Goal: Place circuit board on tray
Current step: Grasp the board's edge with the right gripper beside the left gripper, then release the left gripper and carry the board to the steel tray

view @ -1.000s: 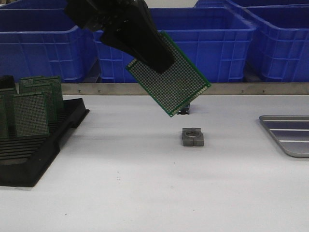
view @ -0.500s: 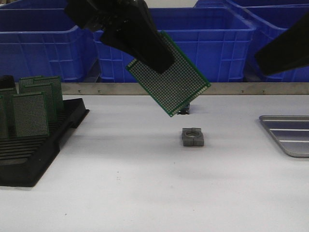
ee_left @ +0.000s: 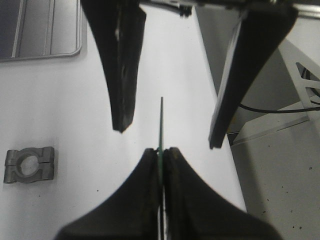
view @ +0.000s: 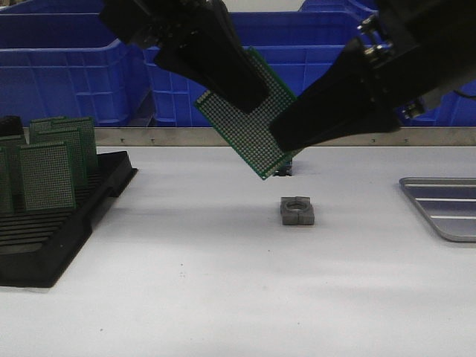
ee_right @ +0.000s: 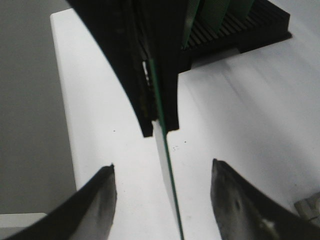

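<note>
Left claw [view: 245, 100] clenched on circuit board [view: 249, 137], held tilted in the air above the worktop [view: 223, 282]. Right claw [ee_right: 162, 180] spread wide, one finger either side of the board's edge, not touching. Tray [view: 446, 208] at far right, well apart.

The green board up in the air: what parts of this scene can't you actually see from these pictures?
- Board: front view, its upper-left edge is partly behind the left gripper, its right corner behind the right gripper.
- Board in both wrist views: edge-on, a thin line; its face is unseen.
- Tray: cut off by the front view's right edge.
- Rack: cut off at the left edge.
</note>
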Robot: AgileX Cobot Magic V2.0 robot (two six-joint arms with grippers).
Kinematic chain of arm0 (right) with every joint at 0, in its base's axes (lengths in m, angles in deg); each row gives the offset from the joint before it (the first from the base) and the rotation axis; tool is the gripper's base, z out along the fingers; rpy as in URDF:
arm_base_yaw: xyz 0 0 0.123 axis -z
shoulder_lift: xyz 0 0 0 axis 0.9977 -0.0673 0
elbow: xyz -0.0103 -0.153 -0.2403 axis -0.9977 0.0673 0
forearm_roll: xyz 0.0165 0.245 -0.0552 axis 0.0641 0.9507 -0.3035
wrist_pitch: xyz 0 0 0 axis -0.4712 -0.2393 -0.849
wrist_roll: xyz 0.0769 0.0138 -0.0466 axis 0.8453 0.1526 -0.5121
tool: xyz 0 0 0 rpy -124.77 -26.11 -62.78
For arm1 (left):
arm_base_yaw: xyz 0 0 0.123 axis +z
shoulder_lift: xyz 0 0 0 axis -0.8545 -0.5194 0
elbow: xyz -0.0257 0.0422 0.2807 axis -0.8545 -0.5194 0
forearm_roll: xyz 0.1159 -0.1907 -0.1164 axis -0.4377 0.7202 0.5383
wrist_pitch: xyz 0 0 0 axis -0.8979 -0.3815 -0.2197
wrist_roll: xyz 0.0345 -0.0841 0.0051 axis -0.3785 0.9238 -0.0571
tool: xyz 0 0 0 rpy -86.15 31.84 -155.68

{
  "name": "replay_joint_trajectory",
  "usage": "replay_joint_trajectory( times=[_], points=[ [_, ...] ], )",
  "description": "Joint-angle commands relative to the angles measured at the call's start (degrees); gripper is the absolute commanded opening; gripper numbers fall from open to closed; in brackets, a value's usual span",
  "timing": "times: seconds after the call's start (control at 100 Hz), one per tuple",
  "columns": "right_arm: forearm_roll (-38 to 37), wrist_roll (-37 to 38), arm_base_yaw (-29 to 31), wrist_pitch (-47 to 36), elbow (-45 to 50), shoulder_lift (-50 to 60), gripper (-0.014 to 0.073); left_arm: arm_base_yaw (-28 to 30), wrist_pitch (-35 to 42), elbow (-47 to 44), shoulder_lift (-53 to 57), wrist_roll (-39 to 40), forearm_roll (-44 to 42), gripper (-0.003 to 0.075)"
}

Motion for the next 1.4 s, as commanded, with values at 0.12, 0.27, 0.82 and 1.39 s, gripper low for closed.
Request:
replay_joint_trajectory(
  times=[0.12,0.27,0.82,1.39],
  points=[
    [3.2,-0.7,-1.1,1.6,-3.0,-1.5,0.0212,-0.4,-0.1,1.7,2.4,0.4,4.1,-0.0020],
    [3.2,-0.7,-1.1,1.3,-3.0,-1.5,-0.0025,-0.4,-0.1,1.7,2.4,0.4,4.1,-0.0019],
    [2.4,15.4,1.7,1.6,-2.9,-1.5,-0.0062,1.8,1.9,3.4,2.4,0.5,3.8,0.0566],
    [-4.5,34.8,34.8,-0.8,-4.4,-11.4,-0.0062,4.4,3.0,4.4,2.4,0.5,3.7,0.0566]
  ],
)
